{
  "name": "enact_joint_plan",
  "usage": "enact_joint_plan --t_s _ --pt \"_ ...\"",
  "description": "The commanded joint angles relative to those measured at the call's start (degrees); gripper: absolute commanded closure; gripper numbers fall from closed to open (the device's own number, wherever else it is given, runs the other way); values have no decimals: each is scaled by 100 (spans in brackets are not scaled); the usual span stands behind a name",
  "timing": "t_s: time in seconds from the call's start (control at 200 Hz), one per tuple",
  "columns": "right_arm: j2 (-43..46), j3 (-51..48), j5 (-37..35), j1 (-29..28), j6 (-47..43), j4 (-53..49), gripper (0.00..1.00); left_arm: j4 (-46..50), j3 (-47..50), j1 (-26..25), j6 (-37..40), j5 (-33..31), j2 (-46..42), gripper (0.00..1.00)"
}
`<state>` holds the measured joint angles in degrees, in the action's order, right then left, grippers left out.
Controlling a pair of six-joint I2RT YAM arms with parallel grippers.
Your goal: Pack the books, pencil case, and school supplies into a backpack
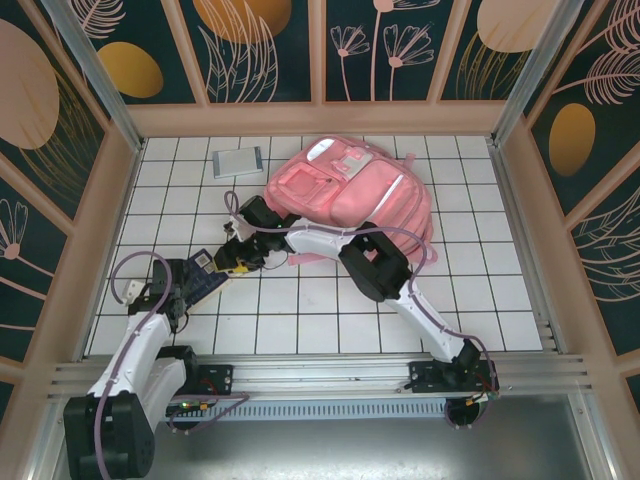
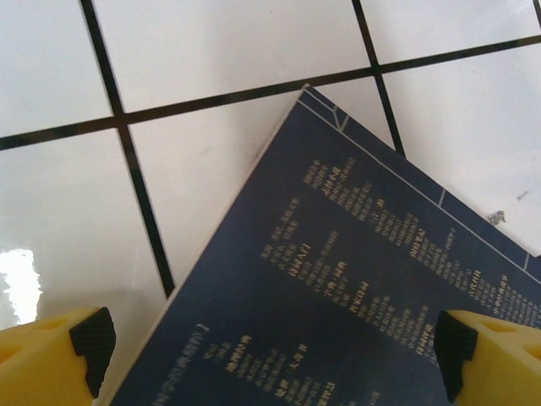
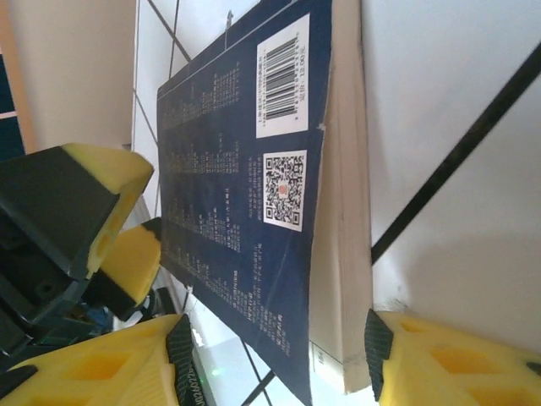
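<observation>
- The left gripper [image 1: 188, 288] hangs over the near-left part of the white tiled table [image 1: 300, 320]. Its yellow fingers [image 2: 59, 355] stand wide apart and hold nothing.
- In the left wrist view, the navy book [image 2: 355, 288] lies below and between those fingers, with one corner pointing away across the tiles.
- The navy book [image 1: 203, 277] sits on the left side of the table, well apart from the backpack. In the right wrist view its back cover [image 3: 228, 194] shows a barcode and a square code, and its page edge faces the camera.
- The right gripper [image 1: 232, 258] reaches across from the right to the book's far end. Its fingers [image 3: 423, 372] are partly apart on either side of the book's edge. One pad is against the pages, and a gap shows on the cover side, so the book is not clamped.
- A small grey book [image 1: 237, 161] lies flat near the far edge, just left of the backpack.
- The pink backpack [image 1: 350, 190] lies at the far centre, with the right arm crossing in front of it.
</observation>
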<state>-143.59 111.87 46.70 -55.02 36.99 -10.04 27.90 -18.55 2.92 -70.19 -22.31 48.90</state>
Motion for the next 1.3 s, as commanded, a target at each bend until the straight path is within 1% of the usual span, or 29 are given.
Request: enact_joint_plan --t_s 0.0,0.125,0.25,0.31,0.375,0.5,0.59,0.635,0.696,0.826,0.931,1.006,1.056,1.191,1.251,1.296 --pt "-271 230 649 -52 430 318 44 -493 172 42 113 256 172 3" --pt "-292 309 806 -54 619 470 46 -767 289 42 187 475 333 5" --pt "-275 317 894 -52 721 587 53 -869 299 42 272 549 464 7" --pt "-299 335 885 -52 780 629 59 -908 299 42 302 588 466 8" --pt "-373 390 894 -53 836 643 68 -910 277 42 329 626 446 8" --pt "-502 501 856 -46 909 602 79 -810 203 42 365 649 345 8" --pt "-534 517 726 -35 910 520 92 -718 127 42 407 684 224 7" --pt "-530 511 677 -18 899 464 94 -656 70 42 443 699 167 6" --pt "-482 507 519 24 782 258 100 -511 -36 42 494 691 76 5" --pt "-51 -5 77 203 468 -25 100 -170 -372 42 754 679 -157 3" --pt "443 -478 -258 312 -170 -456 100 -157 -662 42 1237 826 -310 1" --pt "881 -848 -525 317 -743 -751 100 -274 -844 42 1618 1078 -363 1" --pt "1208 -1160 -754 324 -1104 -831 100 -375 -937 42 1835 1312 -373 1" --pt "2110 -2017 -1395 381 -1879 -901 100 -799 -1147 42 2348 2226 -267 1" --pt "2516 -2477 -1379 483 -2047 -782 100 -1023 -1227 42 2589 2659 -159 2" --pt "2789 -2790 -1220 567 -2152 -733 100 -1149 -1296 42 2752 2948 -59 1"
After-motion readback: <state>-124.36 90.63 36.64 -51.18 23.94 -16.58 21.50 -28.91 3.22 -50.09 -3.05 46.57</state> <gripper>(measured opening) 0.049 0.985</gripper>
